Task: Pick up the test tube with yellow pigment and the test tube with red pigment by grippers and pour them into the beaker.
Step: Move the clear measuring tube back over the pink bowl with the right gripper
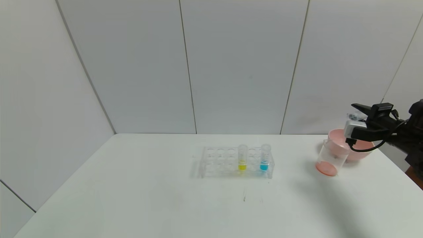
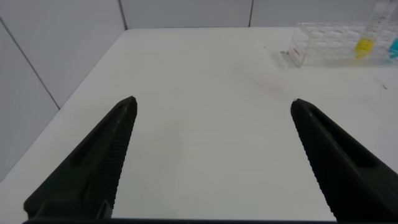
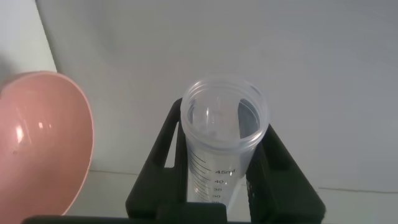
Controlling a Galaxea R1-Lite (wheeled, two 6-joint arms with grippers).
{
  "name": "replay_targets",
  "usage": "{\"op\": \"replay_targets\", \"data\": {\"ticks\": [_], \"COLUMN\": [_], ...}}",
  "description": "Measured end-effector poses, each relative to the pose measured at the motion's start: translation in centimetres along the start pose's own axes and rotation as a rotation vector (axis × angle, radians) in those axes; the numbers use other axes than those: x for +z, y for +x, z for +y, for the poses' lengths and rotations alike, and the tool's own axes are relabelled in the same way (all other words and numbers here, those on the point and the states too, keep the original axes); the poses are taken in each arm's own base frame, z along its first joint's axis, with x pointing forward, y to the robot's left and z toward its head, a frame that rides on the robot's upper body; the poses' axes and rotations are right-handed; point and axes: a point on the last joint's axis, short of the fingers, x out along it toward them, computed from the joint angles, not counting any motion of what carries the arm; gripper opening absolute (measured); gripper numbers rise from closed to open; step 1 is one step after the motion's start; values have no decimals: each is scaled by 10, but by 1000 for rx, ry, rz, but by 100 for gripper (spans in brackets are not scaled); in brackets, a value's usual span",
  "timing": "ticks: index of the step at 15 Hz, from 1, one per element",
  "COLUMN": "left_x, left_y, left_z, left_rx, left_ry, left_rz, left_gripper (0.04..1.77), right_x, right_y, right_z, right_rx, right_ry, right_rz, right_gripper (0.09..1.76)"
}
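The test tube with yellow pigment stands upright in a clear rack at mid-table; it also shows in the left wrist view. The beaker stands at the right with orange-red liquid in its bottom. My right gripper hangs above the pink bowl, up and right of the beaker. It is shut on a clear graduated test tube, and I see no liquid in that tube. My left gripper is open and empty over the table's left part, and it is out of the head view.
A tube with blue liquid stands in the rack, right of the yellow one. A pink round bowl sits just behind the beaker near the table's right edge. White wall panels close the back and left.
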Motion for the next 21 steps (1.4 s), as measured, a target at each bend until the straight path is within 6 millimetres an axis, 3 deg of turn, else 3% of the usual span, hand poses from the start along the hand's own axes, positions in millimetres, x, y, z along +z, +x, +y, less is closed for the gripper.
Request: {"op": "replay_targets", "data": {"ticks": [3,5,9,13,17,21], "left_x": [0,0,0,0,0,0], "left_y": [0,0,0,0,0,0], "left_z": [0,0,0,0,0,0], "left_rx": [0,0,0,0,0,0], "left_ry": [0,0,0,0,0,0], "left_rz": [0,0,0,0,0,0], "left_gripper": [176,176,176,176,176,176], "right_x": [6,9,8,-11,-36,-42], "right_y": [12,23,33,33,32,36], "right_z": [-21,-36,-48,-29,3,29], "right_rx": [-59,-80,-114,-140,-135,-100], "right_ry": [214,481,1059,1441,1560,1621], "right_rz": [60,128,207,286,394,452], "right_gripper": [58,58,58,58,58,58]}}
